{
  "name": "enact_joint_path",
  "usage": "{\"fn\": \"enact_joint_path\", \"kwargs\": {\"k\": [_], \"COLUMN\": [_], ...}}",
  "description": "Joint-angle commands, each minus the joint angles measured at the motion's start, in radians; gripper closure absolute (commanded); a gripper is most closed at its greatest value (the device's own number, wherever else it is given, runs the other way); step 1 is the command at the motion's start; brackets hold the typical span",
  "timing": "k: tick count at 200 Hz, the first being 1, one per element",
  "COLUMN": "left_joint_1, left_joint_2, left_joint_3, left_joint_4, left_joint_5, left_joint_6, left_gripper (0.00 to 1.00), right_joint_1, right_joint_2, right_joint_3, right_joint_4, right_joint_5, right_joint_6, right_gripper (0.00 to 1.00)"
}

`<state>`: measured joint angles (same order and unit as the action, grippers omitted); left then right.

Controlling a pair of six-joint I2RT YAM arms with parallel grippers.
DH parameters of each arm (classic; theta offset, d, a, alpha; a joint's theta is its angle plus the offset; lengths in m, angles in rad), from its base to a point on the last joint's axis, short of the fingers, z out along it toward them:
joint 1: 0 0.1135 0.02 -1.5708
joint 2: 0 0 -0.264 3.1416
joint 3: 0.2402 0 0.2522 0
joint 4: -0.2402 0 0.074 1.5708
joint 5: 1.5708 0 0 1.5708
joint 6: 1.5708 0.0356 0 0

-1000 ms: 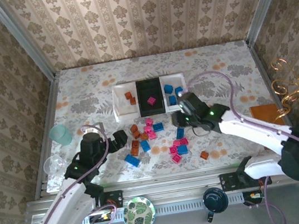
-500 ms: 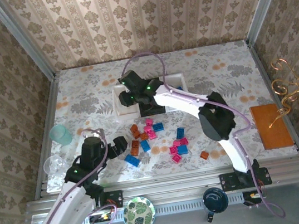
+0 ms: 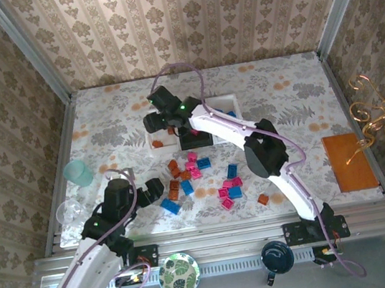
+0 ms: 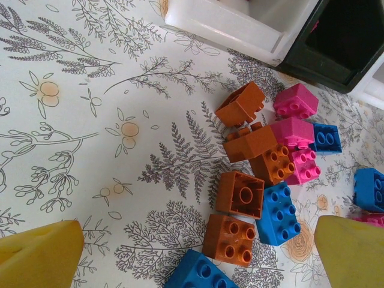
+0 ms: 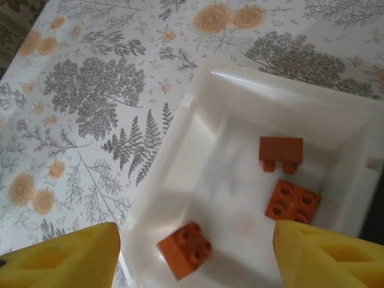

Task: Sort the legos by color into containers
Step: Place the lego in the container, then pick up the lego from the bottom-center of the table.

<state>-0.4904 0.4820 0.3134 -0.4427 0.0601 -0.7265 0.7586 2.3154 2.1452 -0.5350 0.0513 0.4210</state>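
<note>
On the floral counter (image 3: 295, 100), the right fingers (image 5: 66, 258) stand spread above the far-left white tray (image 5: 198, 114) with three orange legos (image 5: 185, 249) inside, so they should rise straight clear of its wall, while the left fingers (image 4: 39, 258) gape over the near pile (image 4: 258, 180).

we see the three containers (image 3: 230, 99) in a row at the far middle of the table (image 3: 295, 100). three legos (image 5: 292, 200) lie apart in the left tray (image 5: 180, 150), and the right gripper (image 3: 155, 124) hangs over it. the loose legos (image 4: 246, 144) lie in front of the trays, with the left gripper (image 3: 154, 189) just left of them. a cup (image 3: 79, 173) stands at the table's left edge.
</note>
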Motion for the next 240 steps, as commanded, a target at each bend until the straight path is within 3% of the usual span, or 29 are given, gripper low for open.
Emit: {"fn": "enact_joint_path", "kwargs": {"k": [1,57,91,118,162,240], "left_joint_1": [-0.005,-0.002,0.002,0.009,0.027,0.027], "left_joint_2": [-0.014,0.01,0.064,0.1,0.121,0.084], "left_joint_3": [-0.005,-0.02,-0.029,-0.032,-0.033,-0.039], "left_joint_4": [-0.021,0.036,0.07,0.09,0.114,0.066], "left_joint_5": [0.01,0.007,0.01,0.013,0.028,0.024], "left_joint_6": [-0.014,-0.005,0.007,0.009,0.008,0.011], "left_gripper": [0.0,0.0,0.0,0.0,0.0,0.0], "right_joint_1": [0.02,0.074,0.136,0.218,0.314,0.308], "right_joint_2": [-0.2,-0.658,-0.876,-0.986,-0.985,-0.748], "right_joint_3": [-0.165,-0.813,-1.134,-1.284,-1.367,-1.293], "right_joint_4": [0.058,0.178,0.073,-0.053,-0.122,-0.043], "right_joint_5": [0.018,-0.008,0.008,-0.016,-0.013,0.029], "right_joint_6": [-0.016,0.041,0.102,0.155,0.22,0.166], "right_gripper": [0.29,0.27,0.26,0.26,0.26,0.28]}}
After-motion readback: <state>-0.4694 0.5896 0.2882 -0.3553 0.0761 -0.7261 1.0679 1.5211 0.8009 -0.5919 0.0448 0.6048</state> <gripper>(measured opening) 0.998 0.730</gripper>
